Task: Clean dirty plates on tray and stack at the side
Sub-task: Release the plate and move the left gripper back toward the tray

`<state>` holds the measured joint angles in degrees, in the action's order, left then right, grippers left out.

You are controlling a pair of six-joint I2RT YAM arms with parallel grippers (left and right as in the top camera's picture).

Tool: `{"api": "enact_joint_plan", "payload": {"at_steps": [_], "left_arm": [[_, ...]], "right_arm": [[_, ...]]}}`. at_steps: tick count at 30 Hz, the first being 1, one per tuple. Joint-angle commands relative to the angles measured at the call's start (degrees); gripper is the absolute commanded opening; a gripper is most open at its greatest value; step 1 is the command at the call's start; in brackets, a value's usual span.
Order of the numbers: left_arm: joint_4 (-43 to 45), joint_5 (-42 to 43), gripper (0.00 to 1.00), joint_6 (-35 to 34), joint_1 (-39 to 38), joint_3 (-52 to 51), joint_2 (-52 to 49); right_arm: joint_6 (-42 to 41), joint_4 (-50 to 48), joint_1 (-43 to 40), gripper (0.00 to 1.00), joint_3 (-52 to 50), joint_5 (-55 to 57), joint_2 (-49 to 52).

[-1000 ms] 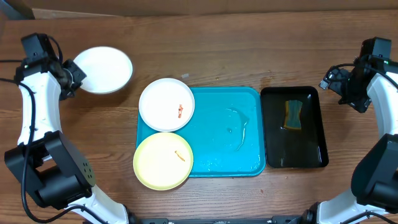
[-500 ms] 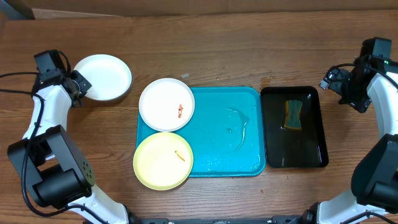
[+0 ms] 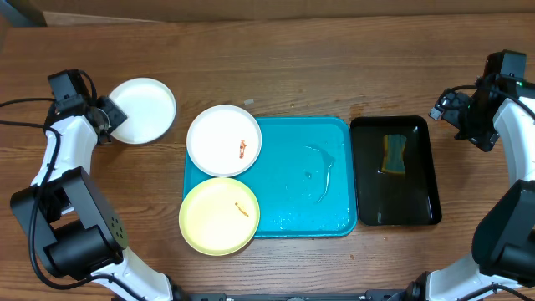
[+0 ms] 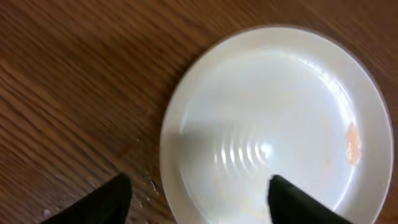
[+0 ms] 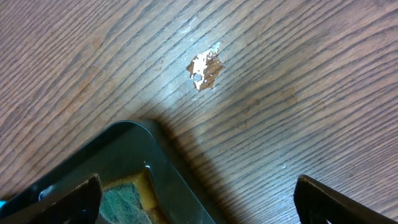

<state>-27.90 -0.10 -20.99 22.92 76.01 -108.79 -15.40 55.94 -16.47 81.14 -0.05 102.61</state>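
A round white plate (image 3: 144, 100) lies flat on the brown wooden counter (image 3: 292, 67), just to the upper left of the large cyan-blue rectangular plastic tray (image 3: 301, 209). The left arm (image 3: 50, 159) reaches to that plate's left edge. In the left wrist view its jaws stand spread, one dark fingertip (image 4: 118, 193) over the bare wood and the other over the plate's inside, with the near rim between them. They pinch nothing. A faint orange smear (image 4: 352, 142) shows on the inner slope of this plate (image 4: 273, 124), and a few water drops sit on the wood beside its rim.

Two more plates are at the tray's left end. A second round white plate (image 3: 223, 140) with a small reddish speck (image 3: 242, 150) sits at the upper left corner, overhanging the rim. A pale yellow-green round plate (image 3: 219, 216) with an orange speck (image 3: 242, 209) sits at the lower left corner, also overhanging. The two are touching or nearly so. The rest of the tray floor is wet, with thin glossy streaks (image 3: 322, 176).

Just right of the tray is a narrow black rectangular tray (image 3: 418, 209) holding a green-and-yellow sponge (image 3: 393, 154). The right arm (image 3: 510, 125) hangs beyond that tray's upper right corner, jaws spread wide and empty — below them is a pale scuffed patch (image 5: 204, 67) in the wood.
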Motion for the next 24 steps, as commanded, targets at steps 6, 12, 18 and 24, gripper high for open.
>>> {"api": "enact_joint_plan", "payload": {"at_steps": [6, 12, 18, 24], "left_arm": [[-23.6, 20.1, 0.78, 4.3, -0.6, 17.0, 2.6], [-49.1, 27.1, 0.65, 11.2, -4.5, 21.7, 4.6], [-55.5, 16.9, 0.54, 13.0, -13.4, 19.1, 4.6], [-49.4, 8.8, 0.5, 8.9, -20.2, 15.1, 4.6]], "right_arm": [[-0.3, -0.3, 0.0, 1.0, 0.6, -0.2, -0.7], [-0.3, -0.3, 0.0, 1.0, 0.6, -0.2, -0.7], [-0.3, -0.3, -0.1, 1.0, 0.6, -0.2, -0.7], [-0.3, -0.3, 0.0, 1.0, 0.6, -0.2, -0.7]]}}
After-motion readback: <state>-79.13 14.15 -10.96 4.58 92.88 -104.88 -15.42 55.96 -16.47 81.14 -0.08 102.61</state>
